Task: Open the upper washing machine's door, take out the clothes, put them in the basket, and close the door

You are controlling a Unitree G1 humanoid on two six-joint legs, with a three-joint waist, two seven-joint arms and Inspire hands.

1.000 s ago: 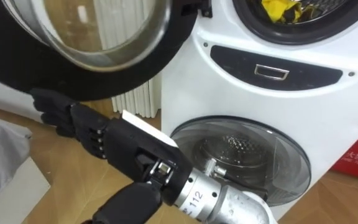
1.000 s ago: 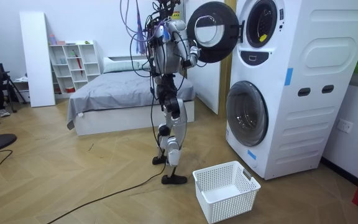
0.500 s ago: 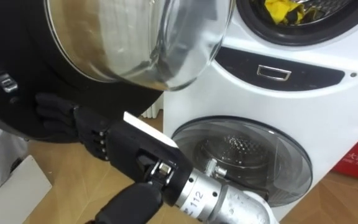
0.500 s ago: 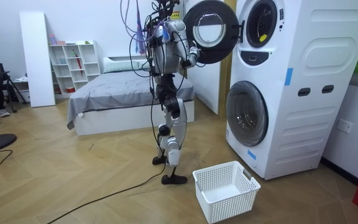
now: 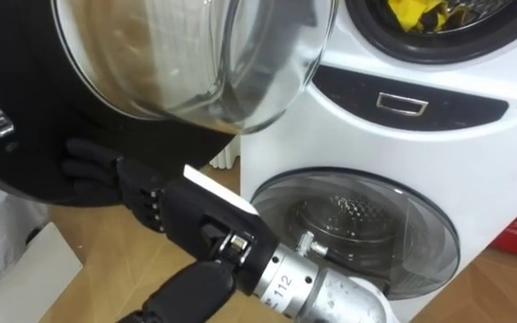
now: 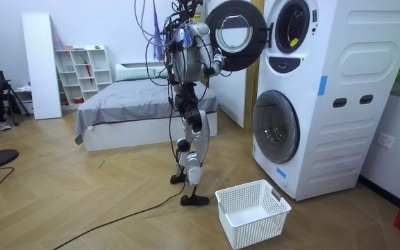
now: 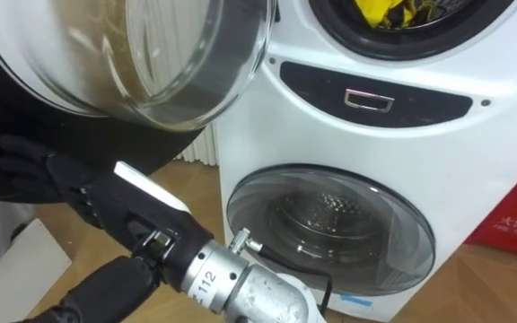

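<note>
The door (image 5: 25, 135) has swung slightly toward closed. The right hand (image 5: 128, 184), fingers flat, presses its rim, with clear access to the yellow clothes (image 5: 416, 13)

Even, bright indoor light fills the room, with soft reflections glinting on the door glass (image 5: 187, 63)

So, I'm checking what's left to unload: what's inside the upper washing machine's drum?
Yellow cloth lies bunched inside the upper drum. The rest of the drum is cut off at the picture's top edge, so whether other clothes lie there cannot be seen.
</note>
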